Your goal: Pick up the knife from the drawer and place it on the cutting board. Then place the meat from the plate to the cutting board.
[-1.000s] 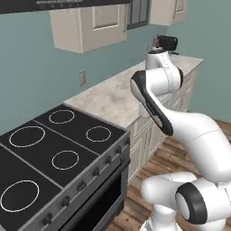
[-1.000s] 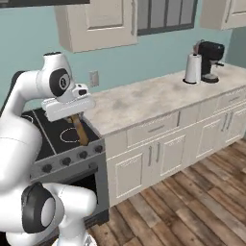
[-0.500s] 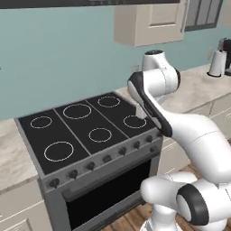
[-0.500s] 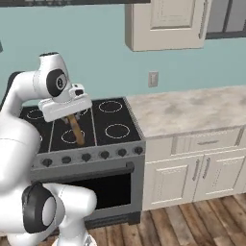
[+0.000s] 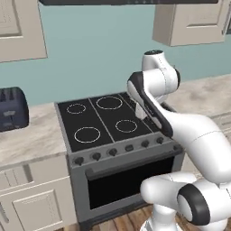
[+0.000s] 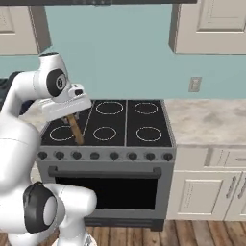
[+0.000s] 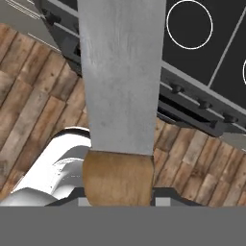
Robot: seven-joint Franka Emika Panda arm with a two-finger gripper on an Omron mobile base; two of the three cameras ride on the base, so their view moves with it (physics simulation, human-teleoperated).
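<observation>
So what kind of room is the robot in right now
A home kitchen, rendered. A black six-burner stove with an oven below stands between marble-look counters, cream cabinets hang on a teal wall, and a dark toaster sits on the left counter.

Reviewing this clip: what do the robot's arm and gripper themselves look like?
The arm is glossy white, built of rounded, tube-like links with dark grey to black bands at the joints. The gripper has a boxy white hand body. No cables are visible.
</observation>
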